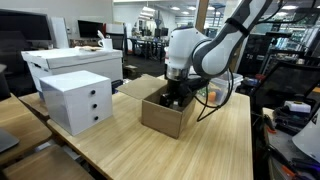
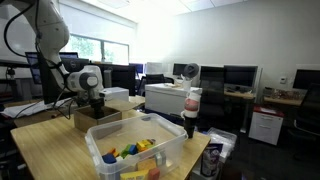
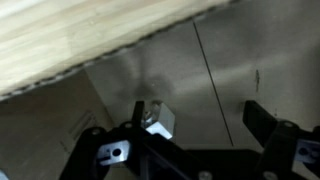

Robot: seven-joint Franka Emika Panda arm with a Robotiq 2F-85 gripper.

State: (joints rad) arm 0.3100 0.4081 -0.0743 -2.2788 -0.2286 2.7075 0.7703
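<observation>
My gripper (image 1: 176, 97) reaches down into an open cardboard box (image 1: 163, 117) on the wooden table; it also shows in an exterior view (image 2: 97, 103) above the same box (image 2: 96, 119). In the wrist view the gripper (image 3: 196, 122) is open, its two dark fingers spread wide over the box's dim floor. A small pale block (image 3: 160, 121) lies on the box floor right beside the left finger. Nothing is held between the fingers.
A white drawer unit (image 1: 77, 99) and a large white box (image 1: 70, 62) stand beside the cardboard box. A clear plastic bin (image 2: 140, 150) with colourful toys and a bottle (image 2: 191, 112) sit on the table's other end. Desks with monitors lie behind.
</observation>
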